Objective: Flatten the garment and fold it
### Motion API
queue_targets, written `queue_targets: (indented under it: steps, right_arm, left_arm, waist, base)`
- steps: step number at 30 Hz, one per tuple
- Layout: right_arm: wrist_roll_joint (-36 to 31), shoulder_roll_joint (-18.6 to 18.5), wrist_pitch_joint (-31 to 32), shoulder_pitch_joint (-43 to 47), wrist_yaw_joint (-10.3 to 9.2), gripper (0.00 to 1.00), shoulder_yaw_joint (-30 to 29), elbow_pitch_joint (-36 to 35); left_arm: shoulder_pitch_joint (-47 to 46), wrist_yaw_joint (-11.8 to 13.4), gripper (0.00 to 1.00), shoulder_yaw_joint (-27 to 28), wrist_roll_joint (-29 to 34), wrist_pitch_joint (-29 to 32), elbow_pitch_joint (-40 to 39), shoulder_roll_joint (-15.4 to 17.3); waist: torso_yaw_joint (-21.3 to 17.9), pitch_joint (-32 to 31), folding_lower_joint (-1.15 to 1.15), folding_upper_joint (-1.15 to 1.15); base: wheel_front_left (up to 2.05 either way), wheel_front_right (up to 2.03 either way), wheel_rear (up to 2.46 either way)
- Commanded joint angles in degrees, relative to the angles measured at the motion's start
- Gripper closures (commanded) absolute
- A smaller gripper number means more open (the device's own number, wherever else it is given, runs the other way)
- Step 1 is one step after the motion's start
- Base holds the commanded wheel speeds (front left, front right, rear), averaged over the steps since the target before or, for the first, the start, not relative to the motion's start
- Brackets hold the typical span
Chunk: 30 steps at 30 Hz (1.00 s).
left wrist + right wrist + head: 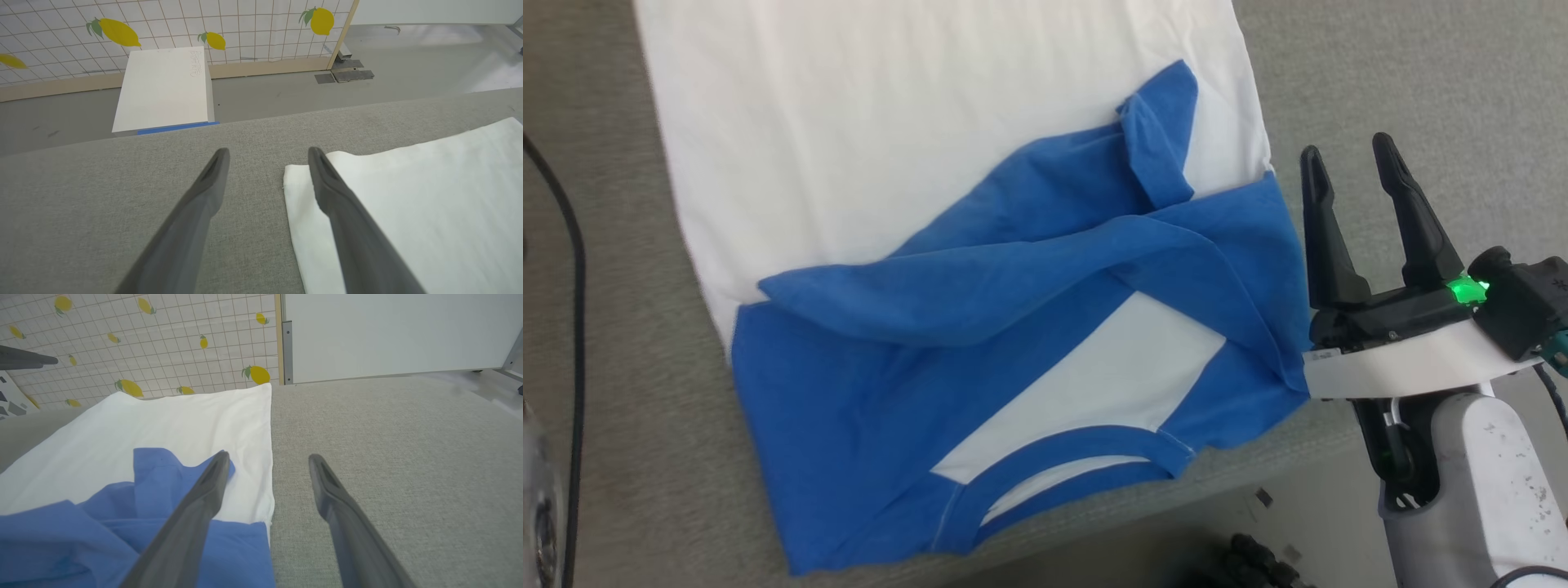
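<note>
The garment (915,163) lies spread on the grey table, white body toward the far side, blue collar (1062,457) at the near edge. Both blue sleeves (1013,253) are folded across the chest and lie crumpled over each other. My right gripper (1352,159) stands open just beyond the shirt's right edge, empty. In the right wrist view the gripper (267,459) straddles the white side edge (261,449). In the left wrist view my left gripper (267,153) is open and empty over a white corner of the garment (408,212).
A black cable (576,310) runs down the table's left side. Beyond the table stand a white box (163,87) on the floor and a lemon-print tiled partition (229,24). Grey table cloth (388,457) stretches right of the shirt.
</note>
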Motion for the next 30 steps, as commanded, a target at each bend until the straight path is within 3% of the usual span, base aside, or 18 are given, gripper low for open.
queue_targets:
  steps: [1,7,17,18,19,20,24,30]
  right_arm:
    - [0.68,0.17,-0.75,-0.87,-0.09,0.0,0.45,0.31]
    - [2.51,0.18,-2.58,-1.94,-0.09,0.0,2.77,1.71]
    - [3.86,0.19,-3.99,-2.39,-0.09,0.0,3.62,3.22]
    - [3.91,0.19,-4.04,-2.43,-0.09,0.0,3.65,3.26]
    - [3.95,0.19,-4.09,-2.51,-0.09,0.0,3.65,3.31]
    - [3.94,0.19,-4.12,-2.62,-0.09,0.0,3.68,3.33]
    - [3.25,0.19,-4.08,-3.55,-0.09,0.0,3.75,3.12]
    - [1.15,0.19,-0.77,-8.47,-0.09,0.0,3.09,2.66]
  left_arm:
    - [-1.74,0.45,0.0,-0.4,0.37,1.38,-0.11,0.32]
    - [-4.64,2.24,0.0,-2.12,2.26,8.85,0.36,1.91]
    - [-2.61,9.0,0.0,-3.23,7.29,18.89,-0.43,5.68]
    - [-2.31,9.4,0.2,-3.35,7.65,19.46,-0.72,5.96]
    - [-1.97,9.95,0.75,-3.37,8.0,19.96,-1.14,6.22]
    - [-1.76,10.36,1.0,-3.42,8.39,19.95,-1.66,6.49]
    - [-1.06,11.43,1.0,-3.5,9.53,16.99,-3.79,7.13]
    - [-0.63,10.13,1.0,-4.11,9.24,7.21,-5.12,6.64]
  waist:
    - [-5.62,6.04,-0.01,0.0]
    - [-7.94,7.98,-0.01,0.0]
    - [-9.2,8.14,-0.01,0.0]
    - [-9.17,8.11,-0.01,0.0]
    - [-9.1,8.06,-0.01,0.0]
    - [-9.02,8.03,-0.01,0.0]
    - [-8.14,7.45,-0.01,0.0]
    - [-5.37,5.65,-0.01,0.0]
  base:
    - [0.0,0.0,0.0]
    - [0.0,0.0,0.0]
    - [0.0,0.0,0.0]
    - [0.0,0.0,0.0]
    - [0.0,0.0,0.0]
    - [0.0,0.0,0.0]
    - [0.0,0.0,0.0]
    - [0.0,0.0,0.0]
